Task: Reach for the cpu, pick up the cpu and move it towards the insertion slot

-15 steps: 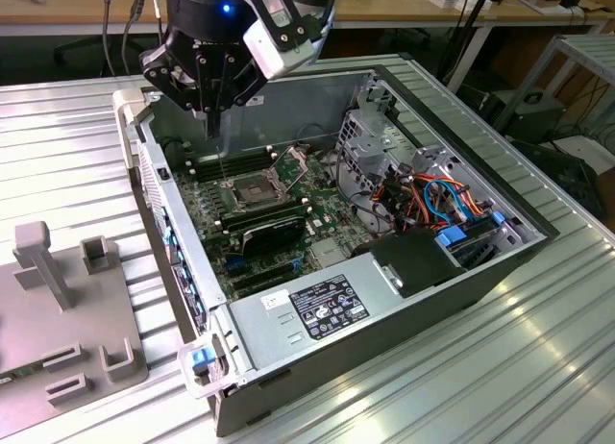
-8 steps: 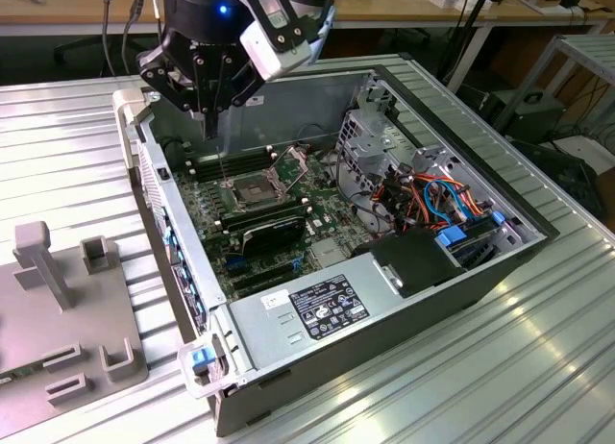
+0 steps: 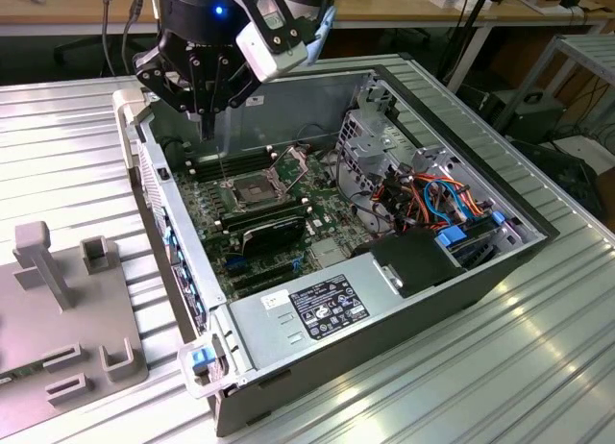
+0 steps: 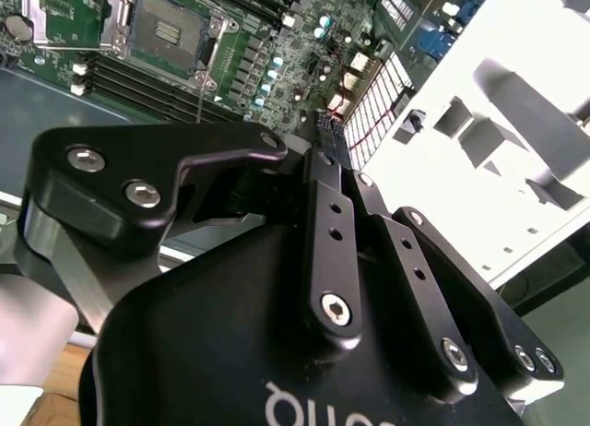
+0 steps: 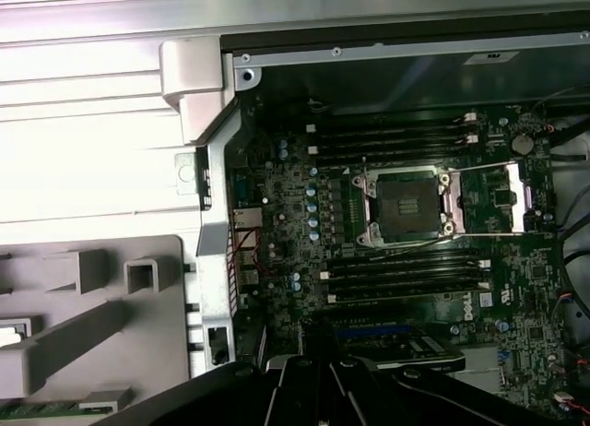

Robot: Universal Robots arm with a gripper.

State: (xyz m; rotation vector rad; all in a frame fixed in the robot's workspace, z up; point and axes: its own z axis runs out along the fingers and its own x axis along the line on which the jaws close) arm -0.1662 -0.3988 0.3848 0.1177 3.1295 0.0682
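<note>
Exterior view: the black linkage-fingered gripper (image 3: 206, 125) hangs over the far left corner of the open grey desktop computer case (image 3: 298, 98). It is above the green motherboard (image 3: 322, 175), and its fingers are drawn together into a narrow tip that points straight down.

The insertion slot (image 3: 252, 189), a square socket with a shiny silver frame and a dark centre, lies on the board below the gripper. It sits a little nearer and towards the exterior view's right, close to the tip but not touching it. Its hinged metal bracket (image 3: 293, 160) is swung open on the socket's right. Long narrow black memory slots (image 3: 207, 165) run along the far and near sides of the socket. A black finned rectangular block (image 3: 274, 234) sits just nearer than those, and a silver labelled power supply box (image 3: 317, 309) closes off the near end of the case.

On the ribbed aluminium table (image 3: 538, 367), left of the case, rests a flat grey plastic fixture (image 3: 58, 319) with upright blocks. It is well apart from the gripper. In the first wrist view a small pale patch at the cut-off edge of this fixture may be the cpu (image 5: 7, 335), though too little of it shows to be sure. If so, it lies outside the case, far from both the fingertips and the socket.
</note>
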